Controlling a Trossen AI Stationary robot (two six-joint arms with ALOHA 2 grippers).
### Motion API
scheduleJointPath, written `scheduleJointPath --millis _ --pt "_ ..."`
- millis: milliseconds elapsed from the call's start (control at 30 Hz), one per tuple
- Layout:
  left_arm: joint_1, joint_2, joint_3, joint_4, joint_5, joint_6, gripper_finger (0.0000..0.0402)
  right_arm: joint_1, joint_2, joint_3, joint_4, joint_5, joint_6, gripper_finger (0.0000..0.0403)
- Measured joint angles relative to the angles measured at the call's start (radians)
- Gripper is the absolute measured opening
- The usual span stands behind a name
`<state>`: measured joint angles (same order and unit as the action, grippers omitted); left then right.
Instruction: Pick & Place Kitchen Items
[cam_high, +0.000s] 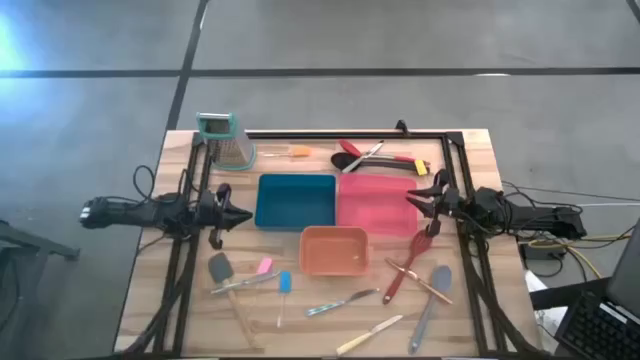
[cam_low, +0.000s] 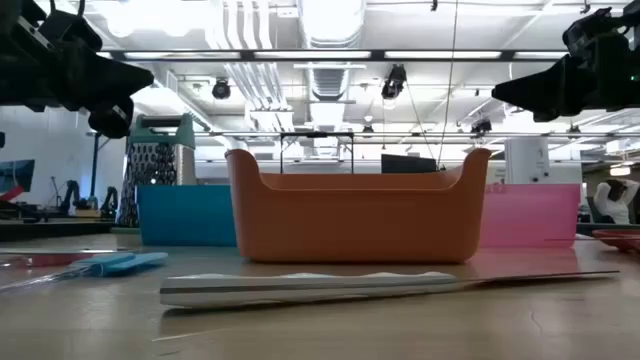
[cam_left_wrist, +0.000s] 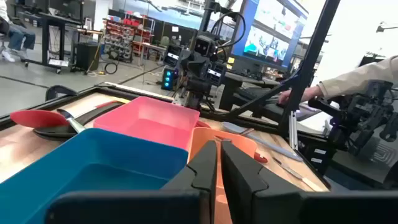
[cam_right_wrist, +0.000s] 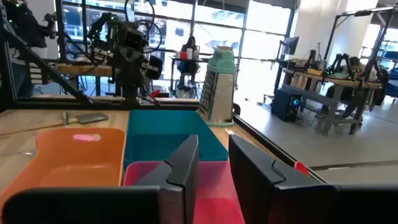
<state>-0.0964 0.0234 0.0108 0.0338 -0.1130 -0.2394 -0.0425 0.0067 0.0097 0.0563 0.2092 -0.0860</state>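
In the low view a long metal knife (cam_low: 390, 285) lies across the front and the orange tray (cam_low: 355, 215) hides much of the table behind it. From above, the utensils by the back rail overlap, so their exact number is hard to make out. There are three trays: blue (cam_high: 295, 200), pink (cam_high: 375, 205) and the orange one in front between them. One grater (cam_high: 225, 140) stands at the back left corner. About nine utensils lie scattered in front of the trays, among them a red spoon (cam_high: 400, 275) and a grey spoon (cam_high: 432, 290).

The left gripper (cam_high: 235, 212) hovers left of the blue tray, fingers almost together, empty. The right gripper (cam_high: 418, 200) hovers over the pink tray's right edge, slightly parted, empty.
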Motion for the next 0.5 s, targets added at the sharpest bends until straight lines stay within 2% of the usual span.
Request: scheduleJointPath --millis 500 --pt "0.000 0.000 0.000 0.000 0.000 0.000 0.0024 0.000 0.002 0.000 0.000 0.000 0.000 0.0065"
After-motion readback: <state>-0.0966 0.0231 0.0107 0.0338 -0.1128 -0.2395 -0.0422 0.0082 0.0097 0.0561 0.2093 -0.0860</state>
